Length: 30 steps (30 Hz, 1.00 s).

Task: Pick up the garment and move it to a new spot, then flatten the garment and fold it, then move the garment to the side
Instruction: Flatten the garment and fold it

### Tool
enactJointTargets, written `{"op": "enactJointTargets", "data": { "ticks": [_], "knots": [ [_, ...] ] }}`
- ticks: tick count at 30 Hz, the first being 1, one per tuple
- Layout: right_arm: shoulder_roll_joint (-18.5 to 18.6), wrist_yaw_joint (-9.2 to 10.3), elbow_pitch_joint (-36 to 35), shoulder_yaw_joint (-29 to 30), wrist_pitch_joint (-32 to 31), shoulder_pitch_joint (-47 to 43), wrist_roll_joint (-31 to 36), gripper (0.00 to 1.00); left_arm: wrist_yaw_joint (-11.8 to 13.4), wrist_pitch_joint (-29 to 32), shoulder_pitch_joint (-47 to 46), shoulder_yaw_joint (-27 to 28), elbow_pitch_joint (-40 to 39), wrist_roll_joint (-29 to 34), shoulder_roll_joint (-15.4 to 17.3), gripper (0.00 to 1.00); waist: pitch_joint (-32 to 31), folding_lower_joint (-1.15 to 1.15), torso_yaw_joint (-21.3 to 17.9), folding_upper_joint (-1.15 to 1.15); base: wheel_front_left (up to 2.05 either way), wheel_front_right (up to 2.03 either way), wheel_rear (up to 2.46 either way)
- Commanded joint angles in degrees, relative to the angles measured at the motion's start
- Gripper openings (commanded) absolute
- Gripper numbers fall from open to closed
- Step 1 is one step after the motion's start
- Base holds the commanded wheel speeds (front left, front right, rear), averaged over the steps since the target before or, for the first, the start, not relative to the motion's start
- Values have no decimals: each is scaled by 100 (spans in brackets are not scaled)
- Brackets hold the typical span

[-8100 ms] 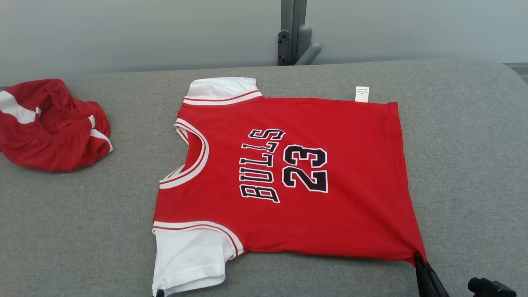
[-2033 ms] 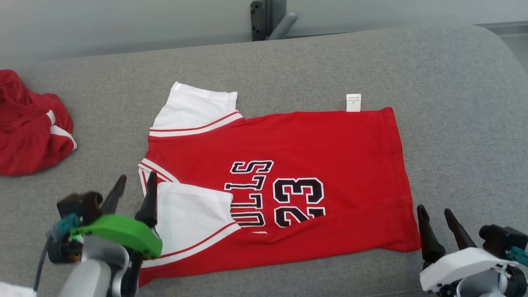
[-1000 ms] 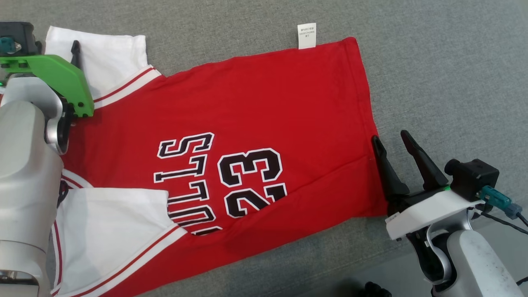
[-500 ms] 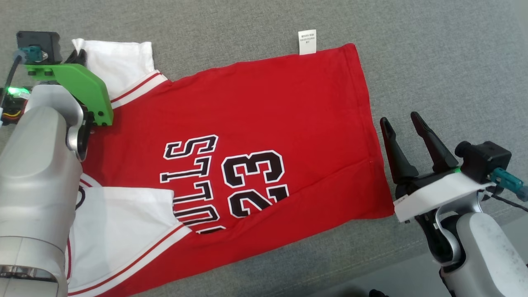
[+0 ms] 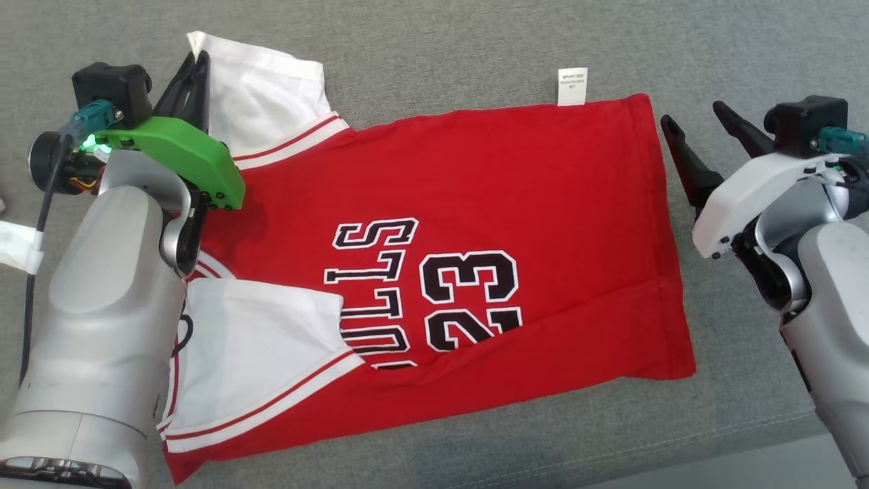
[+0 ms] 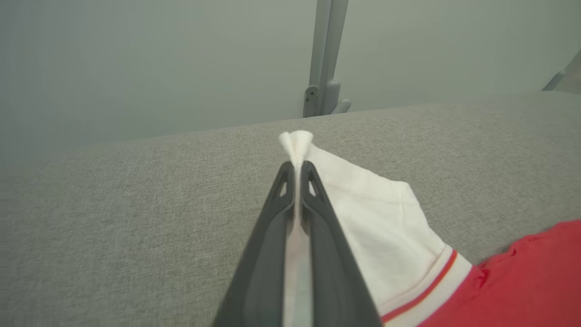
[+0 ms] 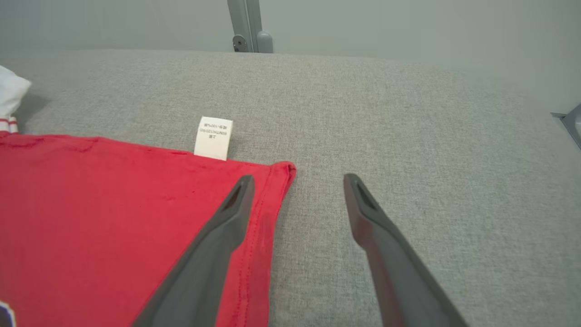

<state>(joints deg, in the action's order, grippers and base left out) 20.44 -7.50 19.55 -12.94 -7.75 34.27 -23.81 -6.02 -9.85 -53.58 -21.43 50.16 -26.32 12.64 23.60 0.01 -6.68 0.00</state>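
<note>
Folding is in hand. Your red garment (image 5: pixel 516 183) lies flat mid-surface (image 5: pixel 441 41), hem toward 3 o'clock, near sleeve (image 5: pixel 258 339) already folded in. The left fingers (image 6: pixel 272 236) are clamped on the far sleeve (image 5: pixel 271 109) corner at 10 o'clock. The right fingers (image 7: pixel 213 240) stand wide and hold nothing, one over the hem corner at 2 o'clock. Next I would close the right fingers, then draw both corners toward 6 o'clock. The lettering reads "ULLS" and "23". The care label (image 5: pixel 571 86) print is illegible.
</note>
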Motion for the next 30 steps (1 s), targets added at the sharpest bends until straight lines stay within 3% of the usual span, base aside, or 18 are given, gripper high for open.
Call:
{"op": "enactJointTargets", "data": {
  "ticks": [1, 16, 17, 20, 23, 25, 27, 30],
  "knots": [
    [93, 2, 217, -64, -109, 178, -43, 100, -5, -52, 135, -2, -134, -90, -31, 0, 8, -1, 241, 0, 0, 0, 0],
    [319, 2, 1917, -684, -939, 1329, -412, 100, 47, 35, 611, -144, -1001, -203, -141, 0, 119, -1, 692, 0, 0, 0, 0],
    [330, 2, 1997, -723, -973, 1368, -437, 96, 50, 40, 626, -151, -1035, -211, -140, 0, 122, -1, 705, 0, 0, 0, 0],
    [283, 2, 2194, -893, -1220, 1419, -618, 55, 60, 69, 683, -166, -1132, -235, -124, 0, 108, -1, 721, 0, 0, 0, 0],
    [331, 3, 2247, -1026, -1254, 1493, -747, 30, 86, 95, 733, -181, -1204, -245, -97, 0, 82, -1, 717, 0, 0, 0, 0],
    [363, 3, 2275, -1112, -1216, 1529, -805, 19, 96, 109, 774, -188, -1244, -265, -84, 0, 59, -1, 714, 0, 0, 0, 0],
    [403, 4, 2287, -1174, -1050, 1568, -803, 0, 113, 97, 817, -186, -1291, -289, -72, 0, 33, -1, 709, 0, 0, 0, 0],
    [416, 5, 2316, -1196, -687, 1616, -810, 0, 129, 27, 903, -159, -1395, -312, -41, 0, -35, -1, 696, 0, 0, 0, 0]
  ]
}}
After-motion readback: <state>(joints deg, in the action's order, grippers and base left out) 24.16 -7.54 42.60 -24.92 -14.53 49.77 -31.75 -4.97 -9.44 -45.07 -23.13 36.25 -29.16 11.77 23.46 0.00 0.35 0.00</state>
